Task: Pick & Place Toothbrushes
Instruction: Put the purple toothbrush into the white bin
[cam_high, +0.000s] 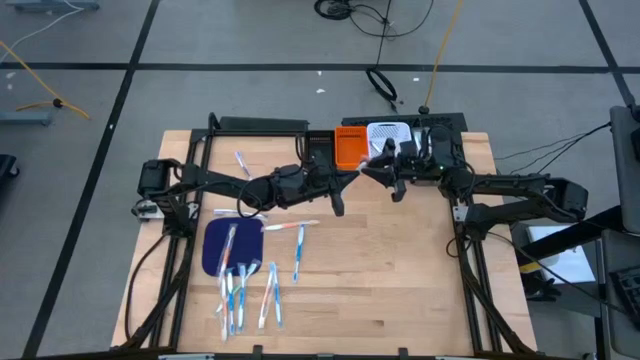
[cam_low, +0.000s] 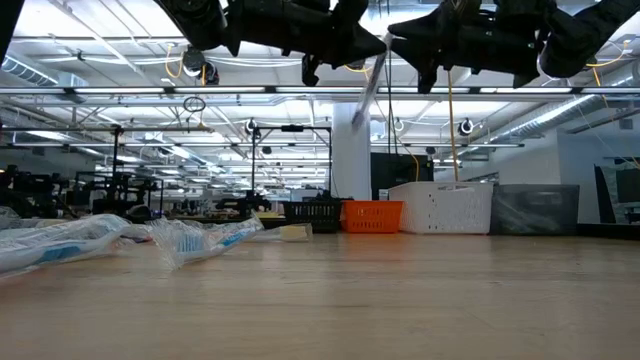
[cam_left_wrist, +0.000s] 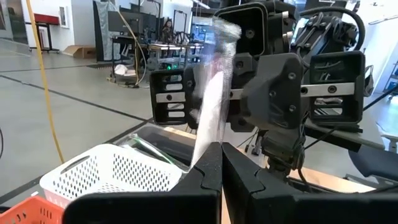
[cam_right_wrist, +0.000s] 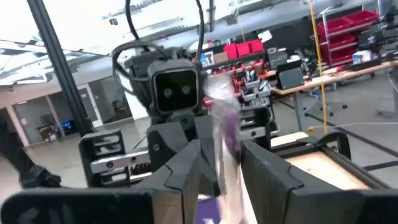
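A wrapped toothbrush (cam_low: 367, 88) hangs tilted in the air, high above the table, between my two grippers over the table's far middle. My left gripper (cam_left_wrist: 221, 163) is shut on it. My right gripper (cam_right_wrist: 221, 163) faces the left one and is open, with one finger on each side of the same toothbrush (cam_right_wrist: 225, 140). In the high view the pair meet in front of the orange bin (cam_high: 350, 150), and the toothbrush (cam_high: 372, 158) shows between them. Several more toothbrushes (cam_high: 250, 290) lie flat on and around the dark blue mat (cam_high: 222, 248). My left gripper pinches the wrapped toothbrush between its two fingers at one end (cam_left_wrist: 209, 148). The rest of it runs out past the fingertips. It is lifted clear of the table and, in the low view, hangs slanting below the gripper.
Black (cam_high: 320, 148), orange and white (cam_high: 388, 135) bins stand in a row at the far edge, just behind the grippers. One toothbrush (cam_high: 243, 165) lies alone far left, and another (cam_high: 297, 228) right of the mat. Bare wood fills the table's near right.
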